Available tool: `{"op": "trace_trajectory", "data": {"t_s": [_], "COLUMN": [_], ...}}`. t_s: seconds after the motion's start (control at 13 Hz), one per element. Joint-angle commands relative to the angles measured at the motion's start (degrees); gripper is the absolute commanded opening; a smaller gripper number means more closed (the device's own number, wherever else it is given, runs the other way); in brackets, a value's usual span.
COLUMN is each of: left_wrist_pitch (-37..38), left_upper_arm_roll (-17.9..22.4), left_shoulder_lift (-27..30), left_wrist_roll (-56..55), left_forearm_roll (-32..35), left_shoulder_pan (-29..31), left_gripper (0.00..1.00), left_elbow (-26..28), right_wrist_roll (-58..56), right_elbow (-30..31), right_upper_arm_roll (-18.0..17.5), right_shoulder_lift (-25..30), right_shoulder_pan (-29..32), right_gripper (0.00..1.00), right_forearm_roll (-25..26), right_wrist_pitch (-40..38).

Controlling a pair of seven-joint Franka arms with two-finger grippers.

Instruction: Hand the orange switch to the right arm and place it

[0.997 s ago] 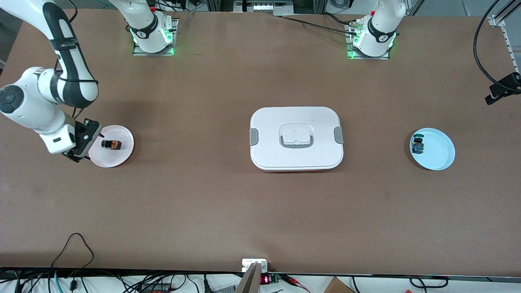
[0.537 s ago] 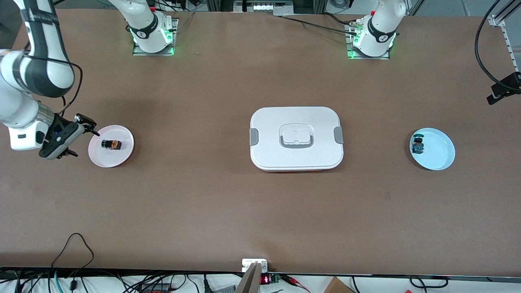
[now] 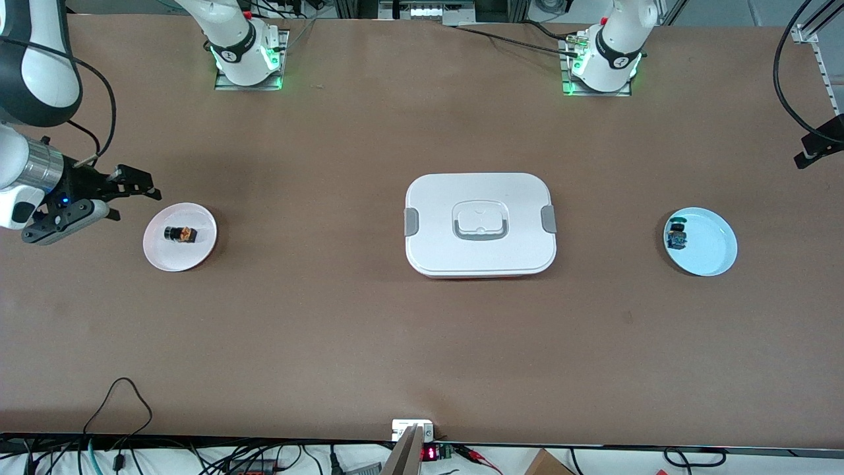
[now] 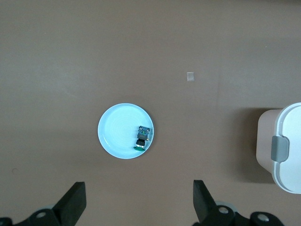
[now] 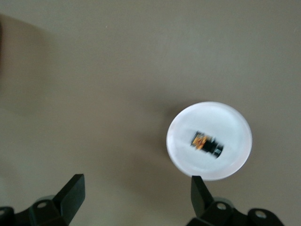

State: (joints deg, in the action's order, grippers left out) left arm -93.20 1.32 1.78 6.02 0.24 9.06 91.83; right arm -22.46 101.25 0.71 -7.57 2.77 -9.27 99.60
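The orange switch (image 3: 179, 233) lies on its side on a pale pink plate (image 3: 198, 254) at the right arm's end of the table. It also shows in the right wrist view (image 5: 207, 143), on that plate (image 5: 230, 162). My right gripper (image 3: 135, 196) is open and empty, up in the air beside the plate, over bare table toward the table's end; its open jaws show in its wrist view (image 5: 136, 188). My left gripper (image 4: 139, 197) is open and empty, high over the table by the light blue plate (image 4: 113, 136); it shows at the right edge of the front view.
A white lidded container (image 3: 480, 224) stands mid-table. The light blue plate (image 3: 709, 254) at the left arm's end holds a blue-and-green switch (image 3: 677, 235). My black left gripper (image 3: 817, 145) juts in at that end. Cables lie along the near edge.
My right arm has lifted and drawn its open gripper off the pink plate toward the table's end. The orange switch stays on the plate. The left arm has not visibly moved.
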Motion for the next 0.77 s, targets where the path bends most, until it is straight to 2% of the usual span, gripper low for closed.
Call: {"op": "trace_trajectory", "data": {"t_s": [0.0,0.15,0.31,0.46,0.54,0.69], "left_wrist_pitch": [1.18,1.18,1.18,1.18,1.18,1.18], "left_upper_arm_roll": [-0.36,-0.44,-0.36,-0.36,-0.44,-0.44], "left_shoulder_lift": [-0.64,-0.64,-0.64,-0.72,-0.72,-0.72], "left_wrist_roll": [0.04,0.13,0.22,0.13,0.13,0.22], "left_forearm_roll": [1.79,1.78,1.78,1.87,1.79,1.78], "left_shoulder_pan": [0.52,1.05,1.05,1.05,1.05,1.14], "left_gripper": [1.0,1.0,1.0,1.0,1.0,1.0], "left_elbow": [-1.65,-1.65,-1.65,-1.65,-1.65,-1.65], "right_wrist_roll": [14.84,19.29,19.03,18.94,18.86,23.3], "right_elbow": [-4.21,-6.93,-9.31,-9.32,-9.32,-9.32], "right_upper_arm_roll": [0.08,0.17,0.08,1.3,2.88,3.42], "right_shoulder_lift": [-0.16,-0.52,-1.13,-1.22,-1.22,-1.22], "right_shoulder_pan": [-1.79,-3.63,-6.09,-5.76,-5.93,-5.41], "right_gripper": [1.0,1.0,1.0,1.0,1.0,1.0], "right_forearm_roll": [-0.04,2.31,8.02,8.75,8.92,8.49], "right_wrist_pitch": [-9.3,-14.5,-15.66,-14.09,-10.69,-8.98]}}
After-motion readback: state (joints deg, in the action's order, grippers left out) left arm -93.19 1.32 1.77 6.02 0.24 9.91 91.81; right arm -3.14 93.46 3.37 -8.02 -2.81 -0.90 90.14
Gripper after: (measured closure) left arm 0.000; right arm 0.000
